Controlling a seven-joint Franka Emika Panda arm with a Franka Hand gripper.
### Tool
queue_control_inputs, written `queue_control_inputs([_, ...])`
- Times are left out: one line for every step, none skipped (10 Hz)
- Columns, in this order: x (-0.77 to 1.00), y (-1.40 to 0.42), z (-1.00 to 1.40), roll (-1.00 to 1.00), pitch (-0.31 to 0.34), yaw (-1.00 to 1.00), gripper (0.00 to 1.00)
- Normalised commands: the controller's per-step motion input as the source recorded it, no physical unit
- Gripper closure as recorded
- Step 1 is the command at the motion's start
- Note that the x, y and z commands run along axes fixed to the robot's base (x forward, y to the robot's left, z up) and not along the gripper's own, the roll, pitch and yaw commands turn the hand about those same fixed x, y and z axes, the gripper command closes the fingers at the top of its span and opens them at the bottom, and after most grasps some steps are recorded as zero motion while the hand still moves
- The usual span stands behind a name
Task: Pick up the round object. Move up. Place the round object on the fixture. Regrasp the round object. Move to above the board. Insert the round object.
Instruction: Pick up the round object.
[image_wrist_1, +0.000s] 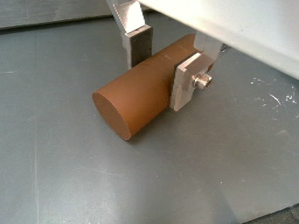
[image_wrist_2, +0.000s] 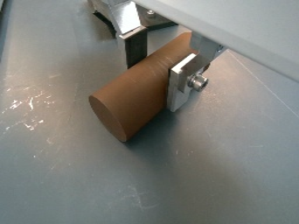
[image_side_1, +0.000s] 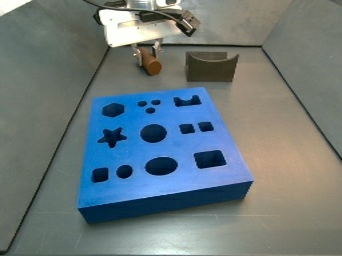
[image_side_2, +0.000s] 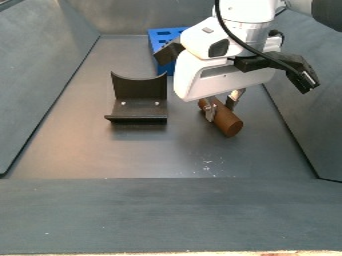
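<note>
We see a grey metal floor (image_side_1: 287, 120) enclosed by upright grey walls (image_side_2: 27, 90). In both side views three items stand on it: the board (image_side_1: 158, 152), the fixture (image_side_1: 211, 66) and the peg (image_side_1: 151, 66).

The board is a thick blue slab with star, hexagon, round, oval, square and crown-shaped holes. It lies well apart from the peg. In a side view only its far corner (image_side_2: 163, 40) shows behind the arm.

The fixture is a small dark block with a U-shaped notch in its top, also visible in a side view (image_side_2: 138, 100). It stands near the peg but does not touch it. Nothing lies between the two.

The peg is a short brown-orange cylinder with a lighter, flat round end face. In both wrist views it lies on its side on the floor (image_wrist_1: 131, 101) (image_wrist_2: 138, 94); in a side view (image_side_2: 225, 119) it sits just under the white gripper body.

The gripper (image_wrist_1: 162, 63) straddles the peg, one silver finger (image_wrist_2: 184, 81) flat against each side of the cylinder, so we read it as clamped on the peg. The peg appears to rest on the floor.

We can read no labels or writing.
</note>
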Motion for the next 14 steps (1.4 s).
queue_control_inputs([0.0, 0.0, -0.05, 0.0, -0.1, 0.0, 1.0])
queue_control_inputs([0.0, 0.0, -0.06, 0.0, -0.12, 0.0, 1.0])
queue_control_inputs([0.0, 0.0, -0.08, 0.0, -0.143, 0.0, 1.0])
queue_control_inputs([0.0, 0.0, -0.08, -0.01, -0.149, 0.0, 1.0])
queue_control_inputs([0.0, -0.01, -0.09, -0.01, -0.157, 0.0, 1.0])
queue_control_inputs([0.0, -0.04, -0.11, -0.01, -0.177, 0.0, 1.0])
queue_control_inputs([0.0, -0.07, -0.12, -0.01, -0.166, 0.01, 1.0])
queue_control_inputs([0.0, -0.11, -0.12, 0.0, -0.186, 0.01, 1.0])
queue_control_inputs([0.0, -0.12, -0.13, 0.0, -0.169, 0.0, 1.0])
queue_control_inputs([0.15, -0.09, -0.03, 0.0, 0.0, 0.0, 1.0])
queue_control_inputs([0.21, -0.04, -0.01, 0.0, 0.0, 0.0, 1.0])
queue_control_inputs([0.2, 0.0, 0.0, 0.0, 0.0, 0.0, 1.0])
queue_control_inputs([0.1, 0.0, 0.0, 0.0, 0.0, 0.0, 1.0])
queue_control_inputs([0.04, 0.0, 0.0, 0.0, 0.0, 0.0, 1.0])
